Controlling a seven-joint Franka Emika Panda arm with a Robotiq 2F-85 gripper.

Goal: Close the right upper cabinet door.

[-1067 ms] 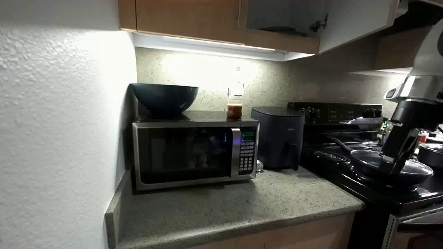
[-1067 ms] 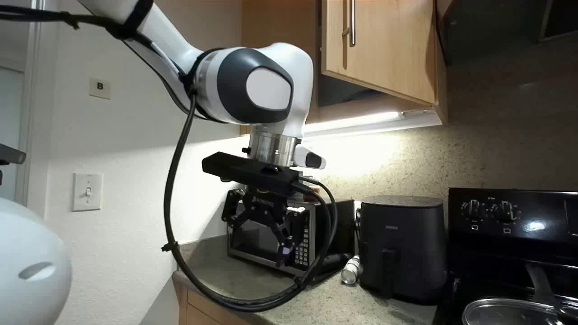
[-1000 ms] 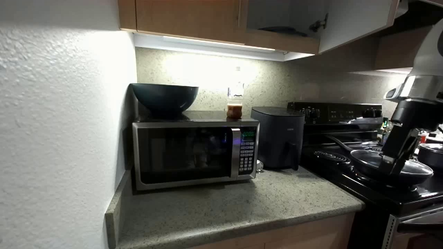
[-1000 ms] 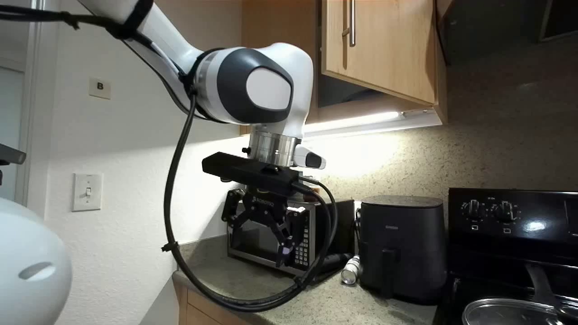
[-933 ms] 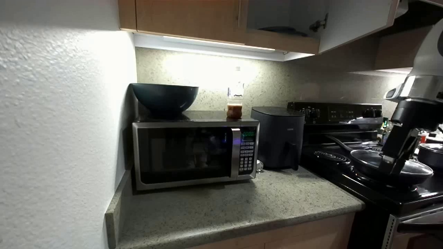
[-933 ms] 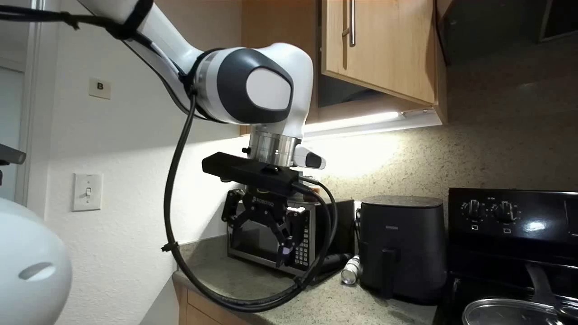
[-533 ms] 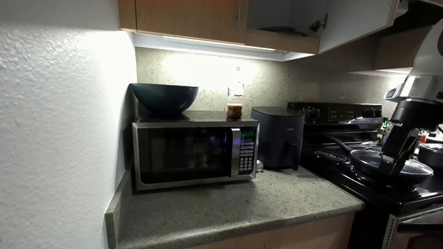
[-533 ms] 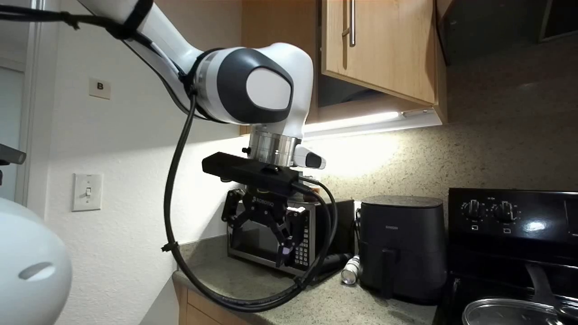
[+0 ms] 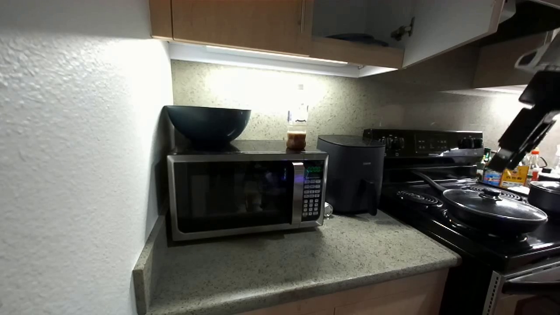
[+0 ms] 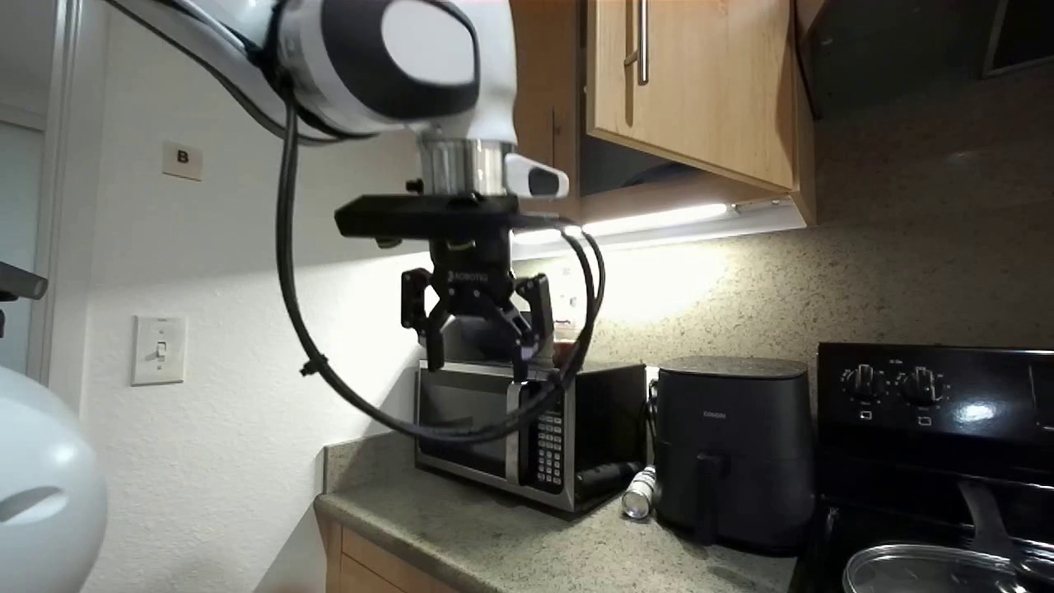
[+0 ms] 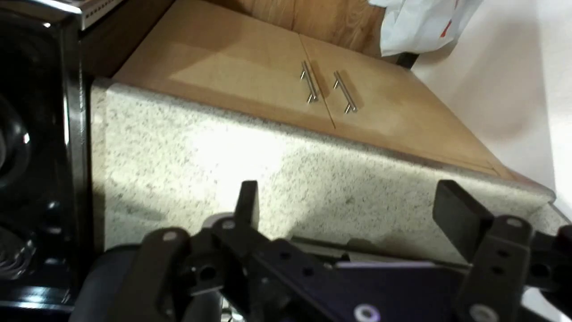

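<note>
The right upper cabinet door [image 10: 700, 91] is a light-brown wood panel with a slim vertical metal handle [image 10: 643, 41] near its left edge. It stands open; its pale inner face [image 9: 455, 30] and hinge show in an exterior view. My gripper [image 10: 479, 362] points down, below and to the left of the door in that picture, apart from it. It also shows at the right edge of an exterior view [image 9: 509, 162]. In the wrist view my gripper [image 11: 348, 197] has its fingers wide apart with nothing between them. The door is out of the wrist view.
The matching left door [image 9: 236, 22] is shut. Below are a microwave [image 9: 236, 197] carrying a dark bowl [image 9: 208, 124] and a bottle [image 9: 296, 140], an air fryer [image 10: 733, 445], and a stove with a lidded pan [image 9: 494, 205]. A wall [image 10: 230, 313] stands at the left.
After holding still, my arm and gripper have risen over the last half second in an exterior view, uncovering the pan. The door has not moved.
</note>
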